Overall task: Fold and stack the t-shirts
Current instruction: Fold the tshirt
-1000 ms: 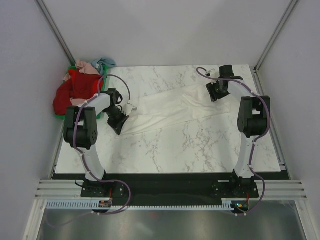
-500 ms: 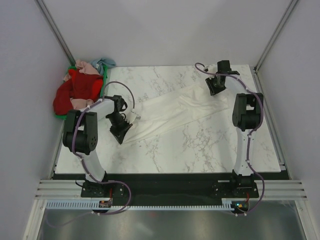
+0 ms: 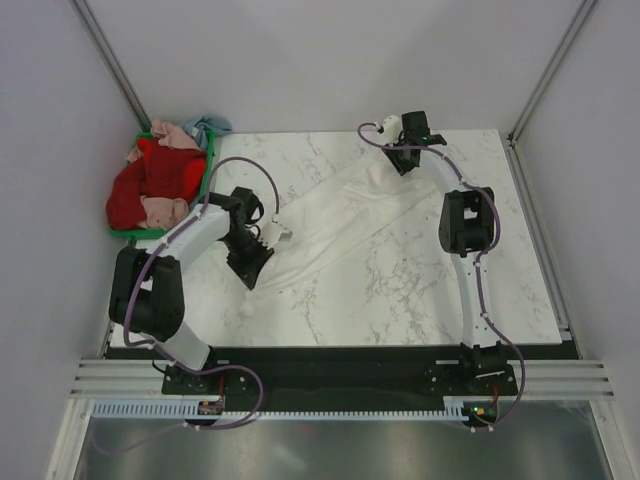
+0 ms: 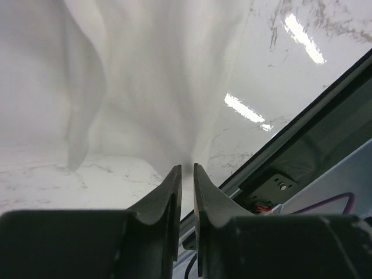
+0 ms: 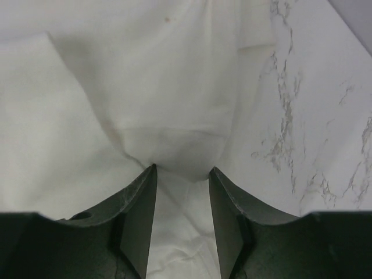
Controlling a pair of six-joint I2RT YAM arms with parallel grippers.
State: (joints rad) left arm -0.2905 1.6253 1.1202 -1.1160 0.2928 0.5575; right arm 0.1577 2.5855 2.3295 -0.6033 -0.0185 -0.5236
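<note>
Cream-white t-shirt diagonal, far-right to near-left

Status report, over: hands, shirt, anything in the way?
Left hand pinching near end of cream t-shirt. Right hand open over far end, cloth lying between. Far left, other shirts heaped on crate; nothing blocking.
</note>
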